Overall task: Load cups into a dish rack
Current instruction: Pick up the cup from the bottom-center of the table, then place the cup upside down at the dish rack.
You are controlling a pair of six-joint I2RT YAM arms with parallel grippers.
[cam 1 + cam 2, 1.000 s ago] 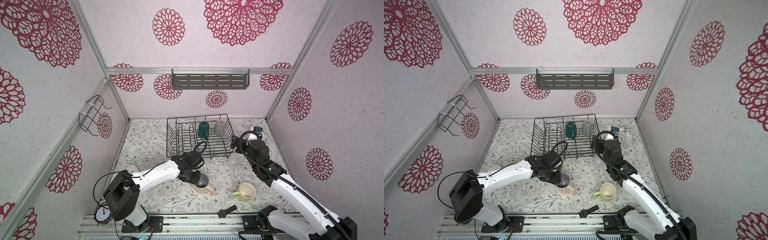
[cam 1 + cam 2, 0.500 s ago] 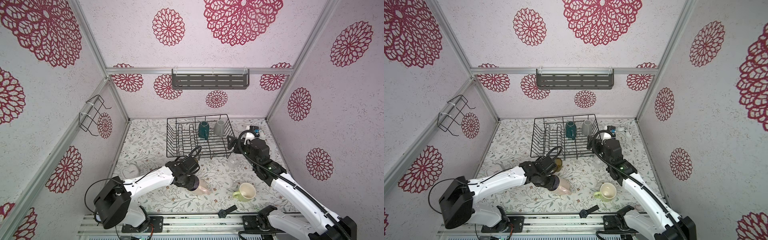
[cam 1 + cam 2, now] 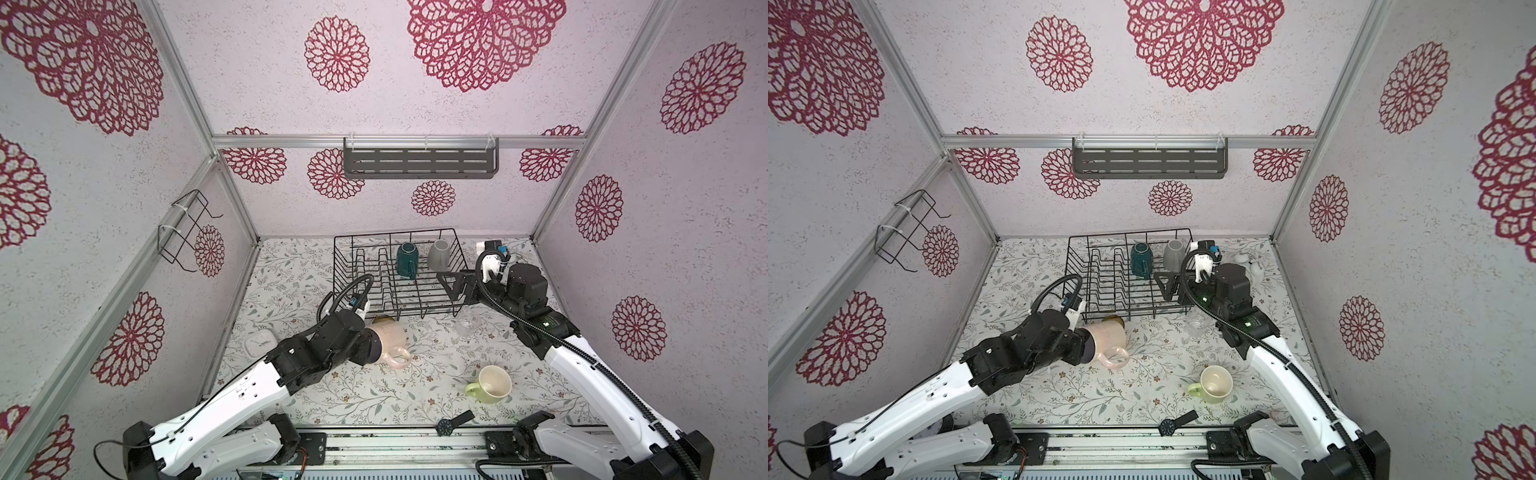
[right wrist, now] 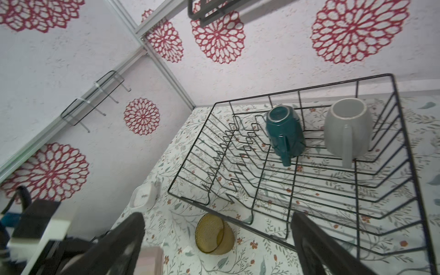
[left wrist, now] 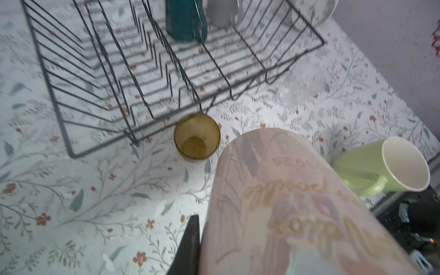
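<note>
Over the floral tabletop (image 3: 291, 286), rosette-papered walls (image 3: 266, 75) all round: left gripper (image 3: 375, 347) clamped on the pink mug (image 3: 394, 335) (tipped sideways), near the dish rack (image 3: 386, 291); right gripper (image 3: 452, 285) fingers spread wide.

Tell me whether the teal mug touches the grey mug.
Apart. The right wrist view shows the teal mug and grey mug side by side in the rack, with bare wires between them.

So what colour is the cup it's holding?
The cup is pale pink, clearest in the left wrist view.
</note>
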